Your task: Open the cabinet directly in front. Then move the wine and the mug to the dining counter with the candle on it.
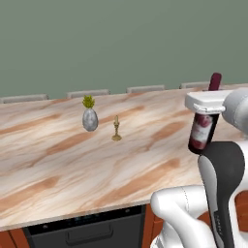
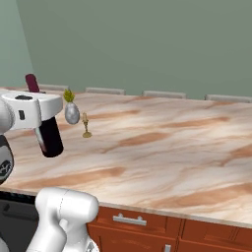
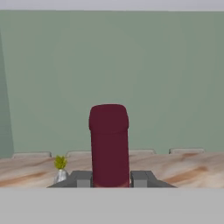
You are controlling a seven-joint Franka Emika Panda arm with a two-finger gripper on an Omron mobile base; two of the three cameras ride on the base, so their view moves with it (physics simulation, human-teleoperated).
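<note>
While the tool [image 3: 109, 180] pinches the wine [image 1: 202, 130] by its neck, just under the dark red capsule, the bottle hangs upright from it in front of the table's near edge, seemingly clear of the marble. Its long axis stands vertical, so setting it down looks like a plain lowering once it is over the table. From the bottle, the candle [image 1: 116, 128] stands well apart, farther in and to the arm's left, with a grey vase [image 1: 90, 118] just beyond it. I judge the spot below the bottle unsuitable for release.
</note>
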